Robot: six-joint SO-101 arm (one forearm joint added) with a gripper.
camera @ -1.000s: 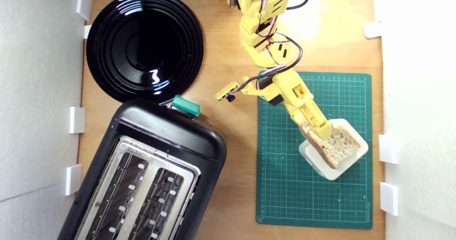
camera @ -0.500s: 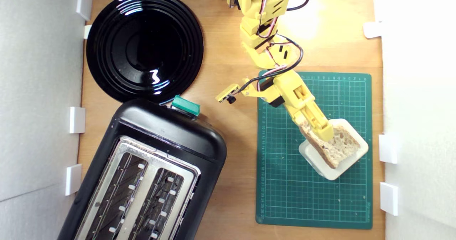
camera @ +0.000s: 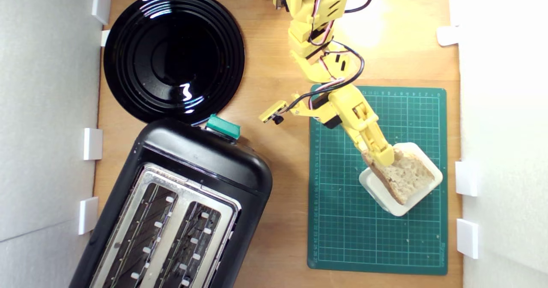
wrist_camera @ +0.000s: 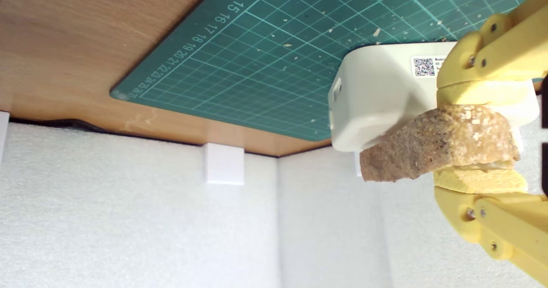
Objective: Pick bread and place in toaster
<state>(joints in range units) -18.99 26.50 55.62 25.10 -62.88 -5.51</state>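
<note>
The wooden surface (camera: 278,236) fills the exterior view, walled by white foam panels (camera: 47,108) on both sides with small white clips (camera: 93,144) along their edges. The black toaster (camera: 180,206) sits at the lower part of the exterior view's left, angled, its silver top plate showing two open slots and its teal lever knob (camera: 222,126) pointing toward the round black plate (camera: 173,54), which lies just above it, the toaster's corner overlapping the plate's rim as seen from above. On the exterior view's right lies a green cutting mat (camera: 342,228) with a printed grid, speckled with crumbs in the wrist view. The yellow arm (camera: 314,44) reaches down from the top edge over the mat, with black and coloured wires looped along it. A cream rounded square block (camera: 387,200) rests on the mat near its right edge; the wrist view shows a small printed code label on its side. The bread (camera: 404,174) lies across the top of this block, pale holey crumb facing up and brown crust along its lower-left edge. The tool (camera: 381,155) is clamped on the end of the bread nearest the arm; in the wrist view the two yellow fingers (wrist_camera: 481,95) press on opposite faces of the rough crust edge, one above and one below the slice, with the block right behind it.
</note>
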